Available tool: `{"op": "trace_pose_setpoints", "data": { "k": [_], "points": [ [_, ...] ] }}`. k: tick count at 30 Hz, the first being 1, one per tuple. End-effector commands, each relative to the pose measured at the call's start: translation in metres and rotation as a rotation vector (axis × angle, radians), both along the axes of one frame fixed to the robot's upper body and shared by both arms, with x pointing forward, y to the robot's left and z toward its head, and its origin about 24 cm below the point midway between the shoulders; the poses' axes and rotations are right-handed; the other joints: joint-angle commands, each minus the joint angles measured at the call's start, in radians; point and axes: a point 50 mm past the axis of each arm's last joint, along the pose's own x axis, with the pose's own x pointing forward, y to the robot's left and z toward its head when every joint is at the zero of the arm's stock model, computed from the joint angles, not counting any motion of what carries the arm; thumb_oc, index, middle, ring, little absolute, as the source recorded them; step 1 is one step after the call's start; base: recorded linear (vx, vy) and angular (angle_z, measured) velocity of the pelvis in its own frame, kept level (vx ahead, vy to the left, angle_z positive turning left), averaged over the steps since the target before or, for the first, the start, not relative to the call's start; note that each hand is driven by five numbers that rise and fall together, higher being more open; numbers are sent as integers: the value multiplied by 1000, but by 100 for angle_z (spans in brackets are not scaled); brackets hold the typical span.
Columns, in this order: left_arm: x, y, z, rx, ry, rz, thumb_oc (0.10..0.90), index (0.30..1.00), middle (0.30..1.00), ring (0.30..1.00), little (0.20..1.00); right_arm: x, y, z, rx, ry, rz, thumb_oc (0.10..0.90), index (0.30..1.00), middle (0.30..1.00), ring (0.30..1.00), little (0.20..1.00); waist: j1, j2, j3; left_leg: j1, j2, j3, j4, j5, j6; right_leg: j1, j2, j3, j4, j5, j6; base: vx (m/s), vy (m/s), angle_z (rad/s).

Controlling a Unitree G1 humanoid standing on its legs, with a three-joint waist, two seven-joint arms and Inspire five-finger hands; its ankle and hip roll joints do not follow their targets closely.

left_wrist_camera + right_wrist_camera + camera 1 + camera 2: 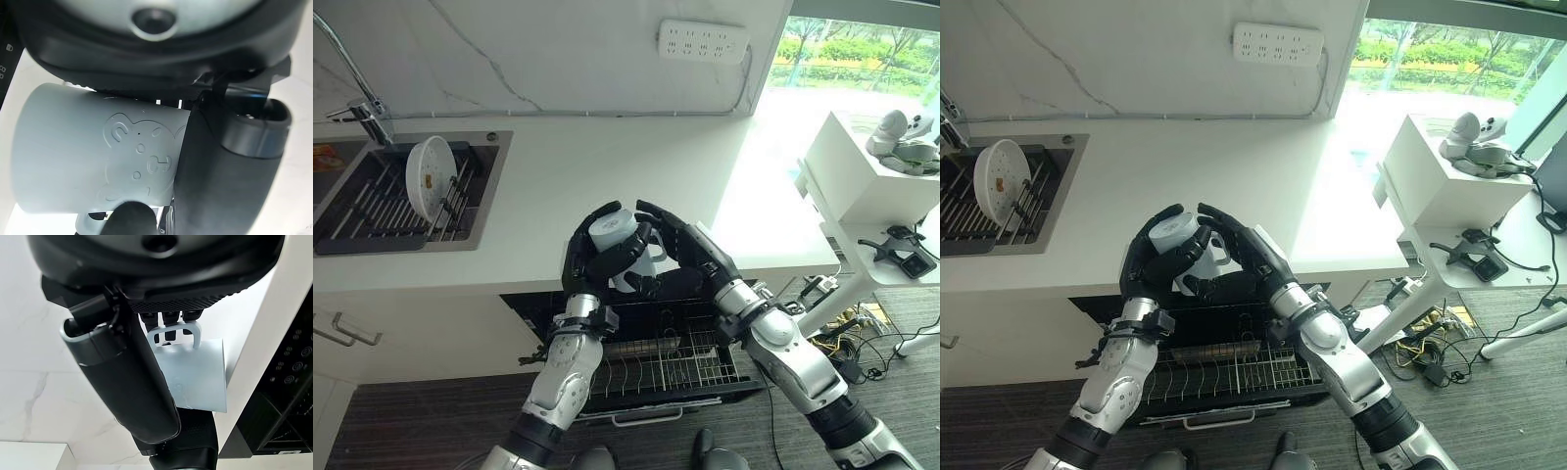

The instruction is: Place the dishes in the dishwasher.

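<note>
Well to the left of both robot hands, a white plate (pixel 431 174) is seen standing on edge in the sink rack (pixel 372 201), not yet loaded. The left robot hand (pixel 597 257) is curled round a pale grey cup (pixel 615 233), its fingers wrapped across the cup's side. The cup is held tilted, its flat base turned up, so its long axis runs slantwise rather than upright. Just to the right, the right robot hand (pixel 690 257) is open beside the same cup; in its wrist view its fingers (pixel 168 313) are spread behind the cup's handle (pixel 173 335). The cup is thus held by the left hand alone at the tabletop (pixel 636 166) edge. Directly below the hands lies the open dishwasher rack (pixel 671 362), so the coming move is judged to be a straight lowering, with neither hand nearer.
</note>
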Motion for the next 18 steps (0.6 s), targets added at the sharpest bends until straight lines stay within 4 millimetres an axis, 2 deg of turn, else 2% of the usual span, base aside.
{"op": "trace_pose_setpoints", "data": {
  "k": [1,7,18],
  "points": [
    [-7,-29,48,-18,-268,-183,400,300,300,300,300,1,18,39,145,-122,116,800,900,900,900,900,12,12,-67,58,3,1,-79,-37,6,47,-15,38,127,-241,56,0,0,0],
    [-8,-29,50,59,-314,-156,400,300,300,300,300,3,14,32,192,-73,64,800,900,900,900,900,6,13,-67,58,2,3,-79,-37,7,45,-15,42,127,-240,57,0,0,0],
    [-8,-32,50,134,-349,-158,400,300,300,300,300,-5,29,24,249,37,251,800,900,900,900,900,9,14,-67,60,2,0,-79,-35,4,51,-14,39,127,-242,55,0,0,0]
  ]
}}
